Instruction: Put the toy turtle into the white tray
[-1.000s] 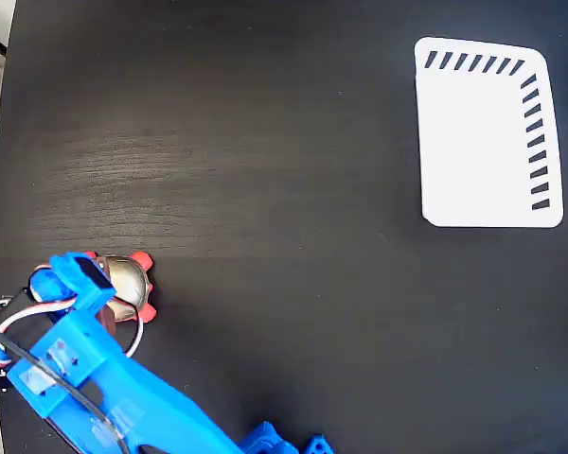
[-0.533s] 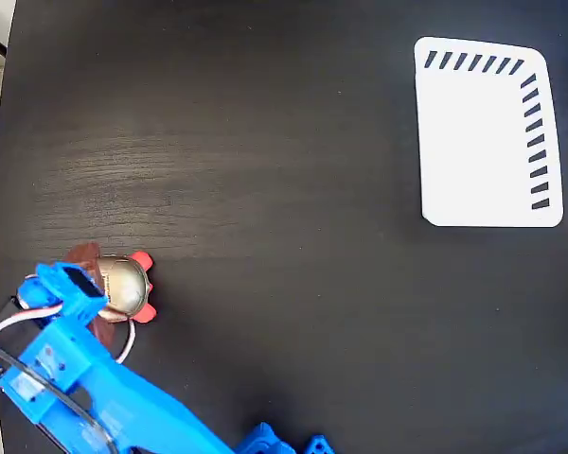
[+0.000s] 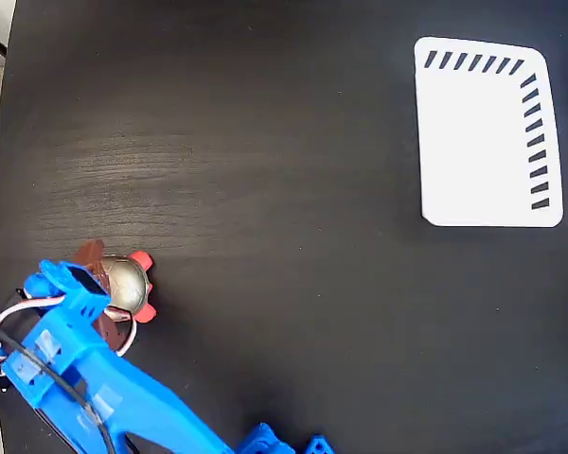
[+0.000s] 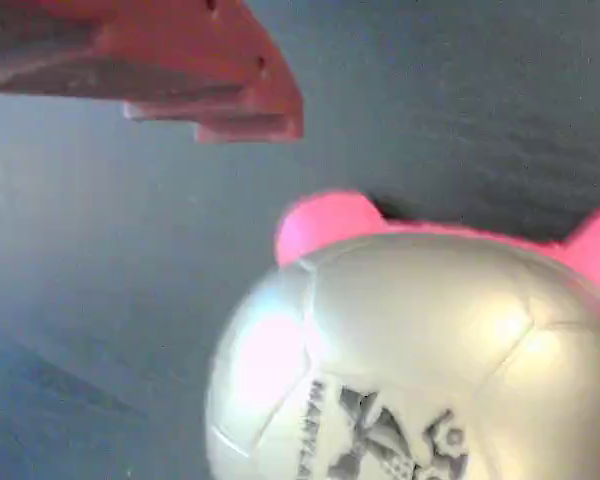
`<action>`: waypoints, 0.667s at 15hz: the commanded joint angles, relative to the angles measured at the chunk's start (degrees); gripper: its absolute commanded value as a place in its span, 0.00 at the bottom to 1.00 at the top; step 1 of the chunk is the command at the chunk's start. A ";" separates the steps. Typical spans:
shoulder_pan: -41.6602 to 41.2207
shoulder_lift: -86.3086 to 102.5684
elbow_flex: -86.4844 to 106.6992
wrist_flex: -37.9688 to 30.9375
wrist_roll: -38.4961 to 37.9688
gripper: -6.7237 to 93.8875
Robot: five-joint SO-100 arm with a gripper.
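**Glossy shell, slippery grip**

Rust-brown fingers [image 3: 93, 253] of the pincer [image 3: 102, 288] stand parted around the toy turtle [image 3: 126, 283], not clamped on it. The turtle sits on the black bench [image 3: 265, 189] at eight o'clock in the fixed view. Its domed shell [image 4: 420, 360] looks hard, light and slick; I would pinch low across its widest part. The white tray [image 3: 483, 132] lies well apart at two o'clock.

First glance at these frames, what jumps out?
The bright blue arm at lower left of the fixed view, its gripper at the toy turtle. Far off at upper right lies the white tray, stark on the black table. In the wrist view the turtle's shiny shell fills the frame, a red finger above it.
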 commanded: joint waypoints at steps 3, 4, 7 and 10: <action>-0.97 1.14 2.46 -2.90 0.35 0.74; -0.97 0.97 3.16 -4.04 0.35 0.74; -1.05 -0.35 4.31 -6.06 0.79 0.74; -1.32 -1.85 4.48 -7.12 1.14 0.74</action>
